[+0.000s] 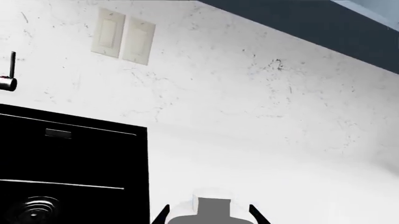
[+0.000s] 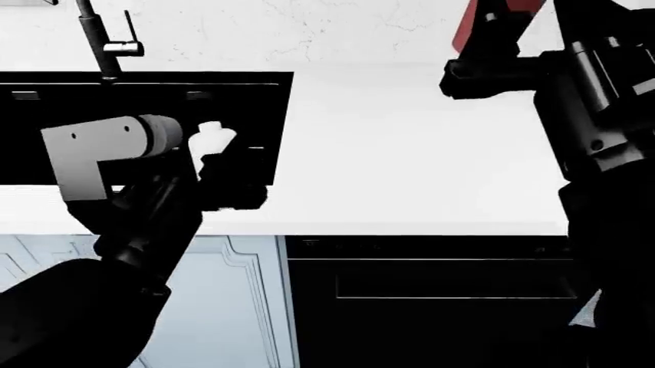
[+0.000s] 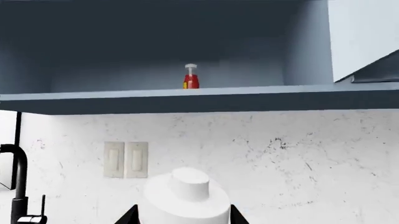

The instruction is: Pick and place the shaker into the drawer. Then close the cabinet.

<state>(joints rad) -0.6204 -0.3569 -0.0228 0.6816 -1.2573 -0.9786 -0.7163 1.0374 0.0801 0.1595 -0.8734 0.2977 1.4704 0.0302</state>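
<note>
right claw [image 3: 181,214] gripping shaker [image 3: 185,198], raised

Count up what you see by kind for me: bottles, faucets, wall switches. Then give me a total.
Bottles: 3, the shaker in the right gripper, a white one in the left gripper and a red bottle on the cabinet shelf
Faucets: 1
Wall switches: 2
Total: 6

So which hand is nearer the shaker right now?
Right. The right hand is closed on the shaker over the counter; the left hand is far off, over the sink.
</note>
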